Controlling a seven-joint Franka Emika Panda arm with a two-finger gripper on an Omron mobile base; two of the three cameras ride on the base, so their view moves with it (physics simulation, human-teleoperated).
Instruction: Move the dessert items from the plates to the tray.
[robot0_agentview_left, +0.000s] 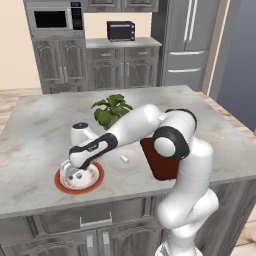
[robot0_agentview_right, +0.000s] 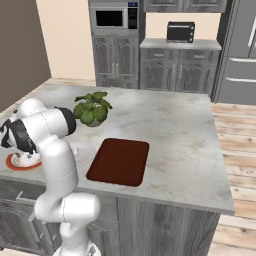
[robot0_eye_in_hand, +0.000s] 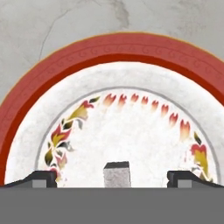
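Desk (robot0_agentview_left: 210, 135) first: a broad slab of grey-veined marble, smooth and matte, carrying everything I work on. Off to my right on it lies the tray (robot0_agentview_right: 120, 161), a flat dark red-brown rectangle with rounded corners, bare, well apart from where my end effector (robot0_eye_in_hand: 112, 178) hangs. Between the tray and me sits the white plate (robot0_agentview_left: 131, 166), plain and glossy, with a short white cylinder (robot0_agentview_left: 124, 159) lying on it, its long axis flat to the plate.

Directly beneath me is the orange-red plate (robot0_eye_in_hand: 144, 48): a wide embossed rim and a cream centre ringed by painted red and yellow leaves. I am low over it, pointing nearly straight down.

My end effector is released, its two dark tips set wide at either side of the hand view. Between them, close in front of me, stands a small pale grey block (robot0_eye_in_hand: 117, 174), squarish with a darker top face; I judge this to be the dessert morsel on this plate. It lies centred in the gap, touching neither finger, so the coming move looks like a short straight drop followed by a squeeze, not a sideways correction. The block shows no clear long axis from here, so I expect my wrist angle to matter little.

The morsel seems small and light; I judge it could skid on the glazed surface if one finger arrives first.
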